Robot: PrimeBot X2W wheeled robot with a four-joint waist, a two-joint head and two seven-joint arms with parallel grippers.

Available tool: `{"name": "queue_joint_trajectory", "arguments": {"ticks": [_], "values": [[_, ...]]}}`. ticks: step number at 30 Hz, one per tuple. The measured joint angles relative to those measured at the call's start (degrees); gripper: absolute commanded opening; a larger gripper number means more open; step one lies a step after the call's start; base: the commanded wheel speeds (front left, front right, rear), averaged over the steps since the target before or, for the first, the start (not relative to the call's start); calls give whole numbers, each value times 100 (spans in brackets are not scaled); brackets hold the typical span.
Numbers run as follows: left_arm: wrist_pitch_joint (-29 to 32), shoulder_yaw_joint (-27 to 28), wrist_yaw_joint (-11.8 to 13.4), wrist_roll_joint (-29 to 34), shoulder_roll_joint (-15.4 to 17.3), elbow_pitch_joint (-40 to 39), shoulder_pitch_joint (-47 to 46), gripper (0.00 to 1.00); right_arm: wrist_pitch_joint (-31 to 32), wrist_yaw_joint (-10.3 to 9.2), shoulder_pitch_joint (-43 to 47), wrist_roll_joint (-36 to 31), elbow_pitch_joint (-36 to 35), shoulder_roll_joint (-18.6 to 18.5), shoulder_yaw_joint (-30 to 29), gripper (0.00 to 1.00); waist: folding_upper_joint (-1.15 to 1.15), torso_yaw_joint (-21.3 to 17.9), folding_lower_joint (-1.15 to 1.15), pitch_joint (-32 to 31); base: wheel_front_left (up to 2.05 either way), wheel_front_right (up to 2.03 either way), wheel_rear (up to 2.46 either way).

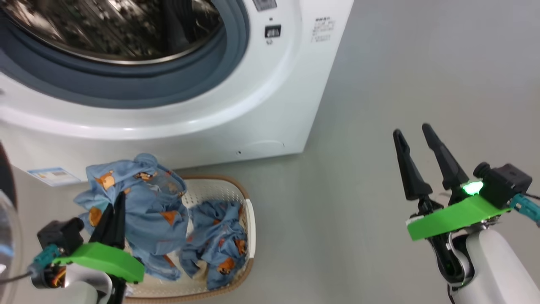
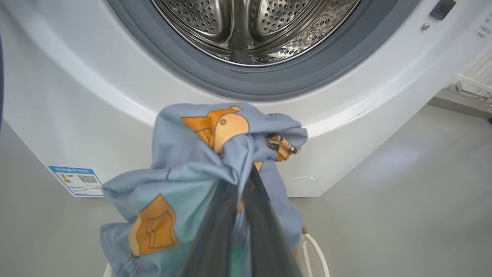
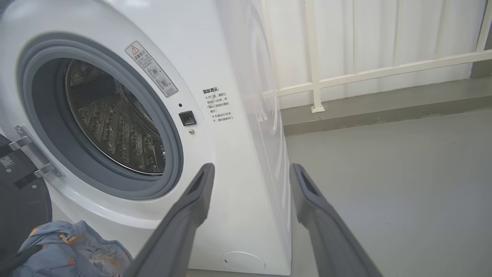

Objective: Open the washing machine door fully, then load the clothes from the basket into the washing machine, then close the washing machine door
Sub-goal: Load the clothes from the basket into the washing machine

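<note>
Blue printed fabric is what to track.

**Head view:**
- The left tool (image 1: 119, 198) has its fingers pinched together on the held garment (image 1: 139, 190).
- The garment is raised over the basket (image 1: 249, 219). Its lower folds hang across the basket's left half, and I can't tell if they touch it.
- A second garment (image 1: 219, 240) lies bunched in the right half.
- The drum opening (image 1: 114, 29) of the washing machine (image 1: 253, 105) sits at 12 o'clock from the left tool, near but apart.
- The washing machine door (image 1: 6, 181) stands open at 9 o'clock, cut off by the frame edge.
- The right tool (image 1: 412, 131) has its fingers apart and is empty. It is at 3 o'clock over bare floor (image 1: 358, 211), well apart from the basket.

**Left wrist view:**
- The fingers (image 2: 265, 231) run straight up the frame with fabric wrapped over their tips.
- The drum is dead ahead at 12 o'clock, above the grey gasket (image 2: 269, 86).
- The finger axis already points at the opening.

**Right wrist view:**
- The opening sits at 10 o'clock, off to the side of the finger line.
- The held garment shows at 7 o'clock, below the gasket lip.

**Judgement:**
- The left arm is nearer and aligned, so the load step looks like a push up and forward along its own axis.
- The trailing folds could snag on the gasket lip.
- The right arm is out of the path.
</note>
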Motion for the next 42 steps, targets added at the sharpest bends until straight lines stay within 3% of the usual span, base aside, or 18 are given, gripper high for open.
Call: {"name": "queue_joint_trajectory", "arguments": {"ticks": [22,30,42], "values": [[3,122,446,454,-90,-2130,1400,0,0,0,736,59,187,-301,2,100,0,319,0,-1274,0,0,0],[121,115,609,488,-53,-2758,1602,0,0,0,839,59,156,-309,-111,100,0,388,0,-1400,0,0,0],[220,100,704,488,15,-3008,1719,0,0,0,865,57,137,-309,-140,100,0,440,0,-1363,0,0,0]]}}
